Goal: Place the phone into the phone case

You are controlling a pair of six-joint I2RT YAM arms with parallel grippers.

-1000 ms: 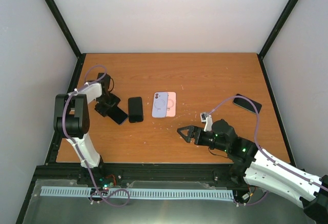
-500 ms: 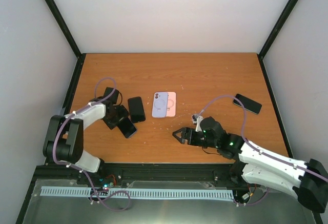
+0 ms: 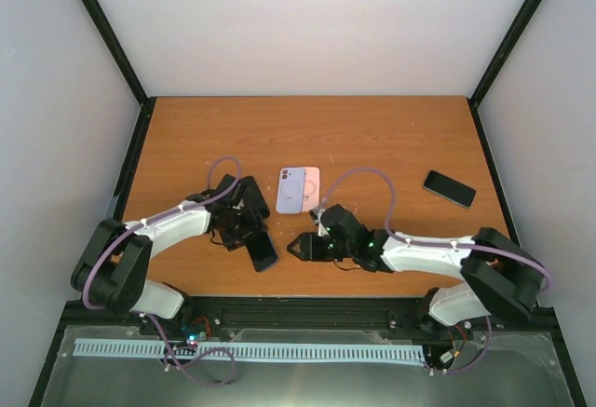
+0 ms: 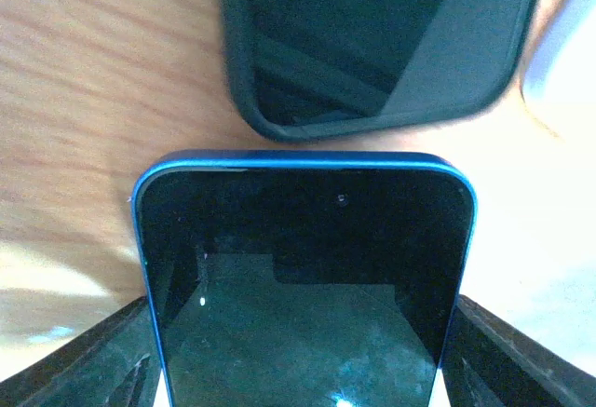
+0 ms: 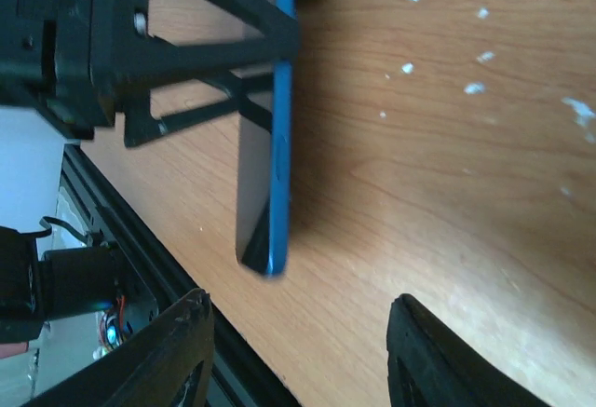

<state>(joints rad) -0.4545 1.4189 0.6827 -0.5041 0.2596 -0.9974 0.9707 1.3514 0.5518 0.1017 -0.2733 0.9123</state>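
A blue-edged phone (image 4: 303,277) with a dark screen sits between the fingers of my left gripper (image 4: 303,356), which is shut on its sides. In the top view the phone (image 3: 264,251) juts toward the table's near edge, just above the wood. The black phone case (image 4: 372,44) lies open side up straight ahead of it, partly under the left gripper (image 3: 248,232) in the top view. My right gripper (image 5: 298,351) stands open beside the phone's blue edge (image 5: 282,137), nothing between its fingers; in the top view it (image 3: 296,246) is just right of the phone.
A lilac case and a pink case (image 3: 298,190) lie side by side at the table's middle. A second black phone (image 3: 450,188) lies at the right. The table's near edge with its black rail (image 5: 140,267) is close under the right gripper.
My left arm has carried the phone right and toward the near edge, past the black case. My right arm has swung left up to the phone, its jaws narrowing.
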